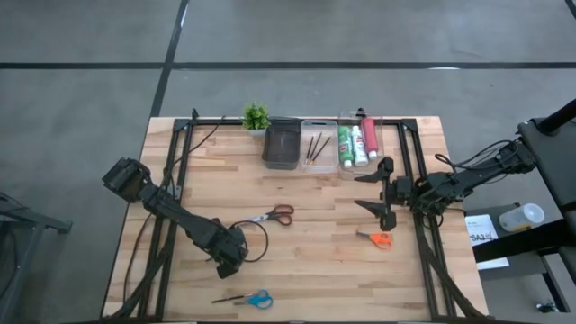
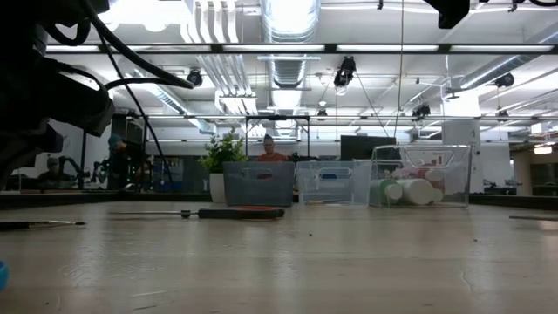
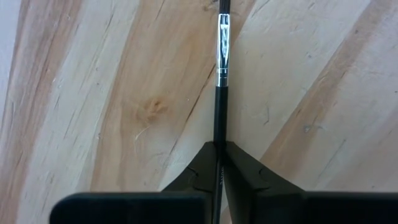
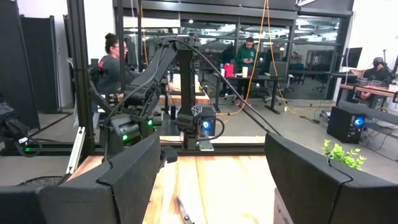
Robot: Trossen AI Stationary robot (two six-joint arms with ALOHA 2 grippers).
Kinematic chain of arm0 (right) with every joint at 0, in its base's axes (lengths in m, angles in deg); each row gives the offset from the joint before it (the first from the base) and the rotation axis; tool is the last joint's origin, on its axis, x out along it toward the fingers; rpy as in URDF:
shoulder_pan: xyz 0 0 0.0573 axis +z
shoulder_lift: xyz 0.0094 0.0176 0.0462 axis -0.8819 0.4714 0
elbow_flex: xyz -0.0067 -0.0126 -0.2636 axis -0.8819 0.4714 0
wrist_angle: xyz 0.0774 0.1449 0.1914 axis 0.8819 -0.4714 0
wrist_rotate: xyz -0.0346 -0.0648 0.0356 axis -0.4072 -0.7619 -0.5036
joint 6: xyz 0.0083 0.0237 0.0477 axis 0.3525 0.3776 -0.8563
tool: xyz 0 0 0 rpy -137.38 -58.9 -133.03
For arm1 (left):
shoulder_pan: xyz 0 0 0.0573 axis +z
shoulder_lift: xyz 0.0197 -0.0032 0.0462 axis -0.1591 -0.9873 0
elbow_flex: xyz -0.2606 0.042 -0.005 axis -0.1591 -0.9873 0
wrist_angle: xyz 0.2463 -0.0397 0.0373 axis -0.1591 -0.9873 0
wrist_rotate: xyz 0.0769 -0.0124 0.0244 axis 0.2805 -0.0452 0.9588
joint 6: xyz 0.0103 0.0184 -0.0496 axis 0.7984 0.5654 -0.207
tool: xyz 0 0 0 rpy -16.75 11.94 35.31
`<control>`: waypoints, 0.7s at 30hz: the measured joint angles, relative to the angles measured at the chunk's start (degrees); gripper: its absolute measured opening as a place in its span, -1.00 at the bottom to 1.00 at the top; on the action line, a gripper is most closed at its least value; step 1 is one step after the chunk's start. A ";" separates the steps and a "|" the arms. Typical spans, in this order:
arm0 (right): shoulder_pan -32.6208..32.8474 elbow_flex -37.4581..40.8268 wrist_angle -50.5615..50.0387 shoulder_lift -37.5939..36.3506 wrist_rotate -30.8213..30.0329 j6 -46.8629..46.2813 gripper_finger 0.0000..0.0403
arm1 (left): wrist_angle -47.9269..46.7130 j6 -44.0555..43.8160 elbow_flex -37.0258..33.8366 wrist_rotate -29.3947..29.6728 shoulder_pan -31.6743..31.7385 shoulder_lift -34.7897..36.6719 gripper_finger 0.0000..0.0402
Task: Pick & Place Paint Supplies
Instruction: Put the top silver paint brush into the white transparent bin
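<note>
**Bins along the far edge, left gripper on a brush**

Where the table's (image 1: 297,270) far edge runs, three small bins stand in a row beside a green potted plant (image 1: 256,116). Dark grey bin (image 1: 281,144), next to the plant: contents cannot be made out. Middle clear bin (image 1: 319,145): three thin dark brushes (image 1: 314,146) lying inside, slightly angled. Last clear bin (image 1: 361,139): three paint tubes side by side, green tube (image 1: 345,145), white tube (image 1: 358,144), pinkish-red tube (image 1: 369,138). Low view shows the tubes' round ends against the clear wall. Green tube carries some white print, too small to read. No other writing on the bins is legible.

Loose on the wood: red-handled scissors (image 1: 275,215) near the centre, orange-handled scissors (image 1: 378,238) toward the right side, blue-handled scissors (image 1: 246,298) near the front edge.

Left gripper (image 3: 219,163) is low over the front-left part of the table, fingers drawn together and pinching a thin black brush (image 3: 221,93) with a shiny metal ferrule; the brush lies flat on the wood, running straight out from between the fingers.

Right gripper (image 1: 382,192) hovers right of centre, between the tube bin and the orange-handled scissors, fingers spread wide with nothing between them.

White paper (image 1: 481,229) with dark print sits off the table's right side; the print cannot be read.
</note>
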 joint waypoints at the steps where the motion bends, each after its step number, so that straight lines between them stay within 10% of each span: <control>1: 0.00 0.00 0.00 0.00 0.00 -0.08 0.43 | -0.04 0.00 0.00 -0.04 0.00 0.15 -0.91; 21: -0.02 0.00 0.00 0.00 0.00 -0.10 0.43 | -0.19 -0.07 -0.37 1.05 0.11 2.40 -0.93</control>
